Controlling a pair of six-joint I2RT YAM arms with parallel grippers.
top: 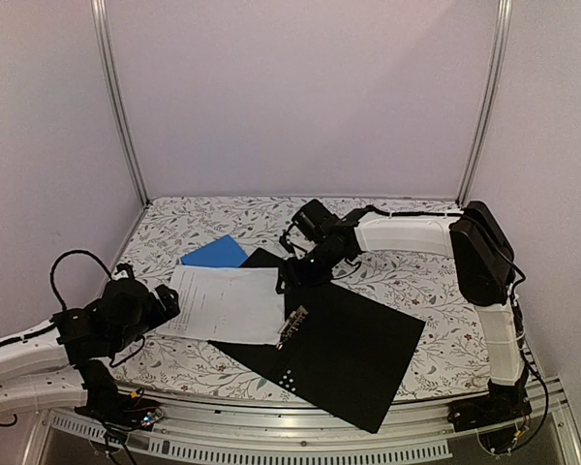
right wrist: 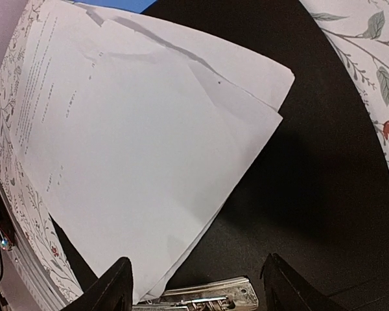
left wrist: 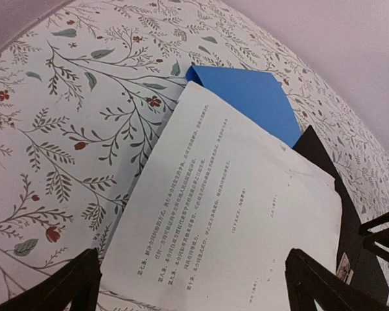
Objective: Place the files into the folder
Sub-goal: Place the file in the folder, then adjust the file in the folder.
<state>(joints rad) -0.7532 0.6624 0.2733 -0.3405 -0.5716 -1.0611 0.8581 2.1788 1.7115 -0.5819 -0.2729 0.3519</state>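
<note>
files (top: 228,302): plain white paper, matt, black print. Top sheet shows faint creases in the right wrist view.
folder (top: 358,354): inside face black, matt, smooth. Card or plastic sheet, can't tell which.
clip (right wrist: 207,297): bright bare metal, reflective.
blue folder (top: 216,254): smooth, flat colour, slight sheen.
tabletop (top: 416,281): floral-print covering, matt, cloth-like; weave not resolvable.
left tool (left wrist: 191,278), right tool (right wrist: 196,272): fingers black, matt, hard-plastic look.
right arm (top: 407,232): white shell smooth, semi-gloss plastic; black sections duller.
frame posts (top: 116,107): bare silvery metal, satin finish.
walls (top: 300,87): pale, matt, even.
</note>
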